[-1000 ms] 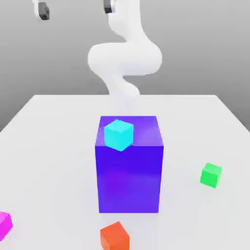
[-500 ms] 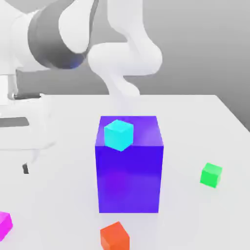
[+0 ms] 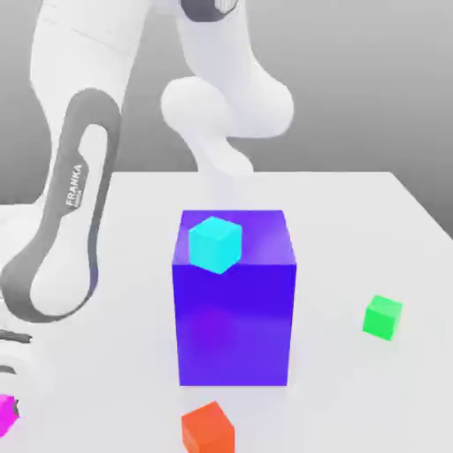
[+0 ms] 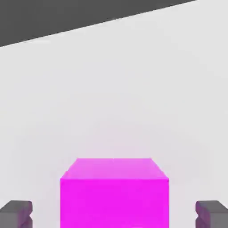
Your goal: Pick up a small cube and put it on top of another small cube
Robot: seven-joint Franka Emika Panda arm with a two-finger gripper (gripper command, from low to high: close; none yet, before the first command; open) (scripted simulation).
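Hand view: the jaws stand released, one grey finger on each side of the magenta-pink cube, with a clear gap of white tabletop between each finger and the cube's sides. In the exterior view the same cube sits at the near corner on that view's left, under the white arm. A cyan cube rests on the big blue-purple block; an orange cube and a green cube lie apart.

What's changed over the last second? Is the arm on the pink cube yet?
The arm swung down from high at the back to the table's near corner on the exterior view's left. The gripper now straddles the pink cube, with gaps on both sides. The cyan, green and orange cubes and the blue block haven't moved.
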